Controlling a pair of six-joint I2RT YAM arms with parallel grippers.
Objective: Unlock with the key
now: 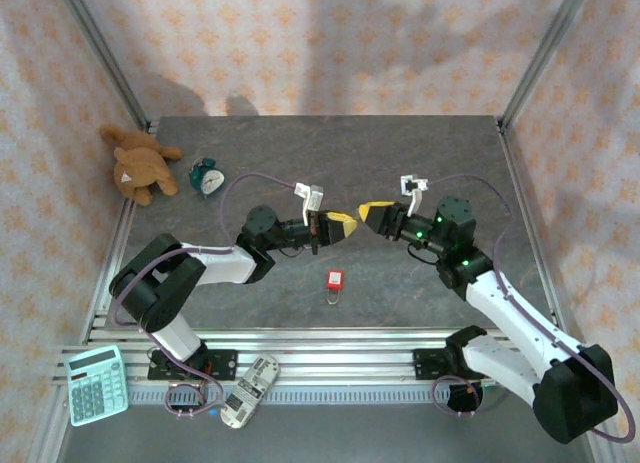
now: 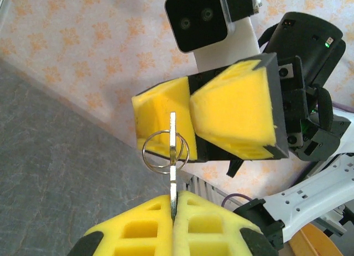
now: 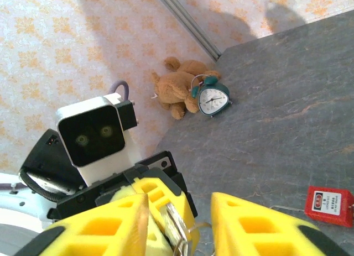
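While the two arms meet nose to nose above the middle of the bench (image 1: 420, 143), the left gripper (image 2: 173, 203) has its jaws pressed tight on the key (image 2: 173, 129). The blade is upright and the key ring (image 2: 165, 151) hangs loose around it. Right gripper (image 3: 180, 206): jaws at a moderate gap, one yellow pad either side of the key, not closed on it. The key is held clear of the bench where the grippers meet.

Red padlock (image 1: 335, 279) lies flat on the bench at 6 o'clock from that meeting point, near but apart, shackle toward the arm bases. Teddy bear (image 1: 140, 163) and alarm clock (image 1: 208, 176) are at 10 o'clock, just beside each other. Calculator (image 1: 95, 385) and remote (image 1: 250, 391) are at 7 o'clock, at the near edge.
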